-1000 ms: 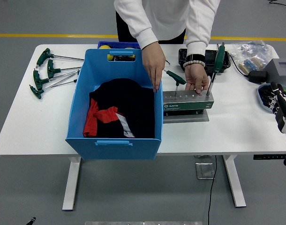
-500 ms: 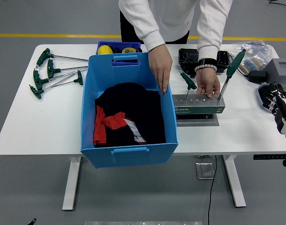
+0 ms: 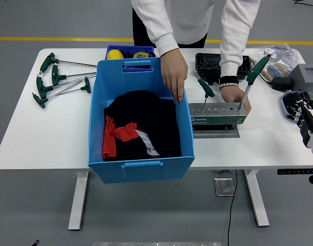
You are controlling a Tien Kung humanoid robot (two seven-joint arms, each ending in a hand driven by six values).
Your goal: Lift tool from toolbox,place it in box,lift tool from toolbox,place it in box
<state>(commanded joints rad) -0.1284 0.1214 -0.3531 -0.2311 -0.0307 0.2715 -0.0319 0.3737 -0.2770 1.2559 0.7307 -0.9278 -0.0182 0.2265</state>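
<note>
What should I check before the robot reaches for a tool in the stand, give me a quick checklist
1. Tools in the stand: ok, two green T-handle wrenches stand in the grey tool stand.
2. Stand free of hands: not ok, a person's hand rests on it.
3. Blue box rim free: not ok, the person's other hand is at its right wall.
4. Room in box: ok, only black and red clothing inside.
5. Right hand: at the table's right edge, holding nothing, far from the stand.
6. Left hand: cannot tell, out of view.
</note>
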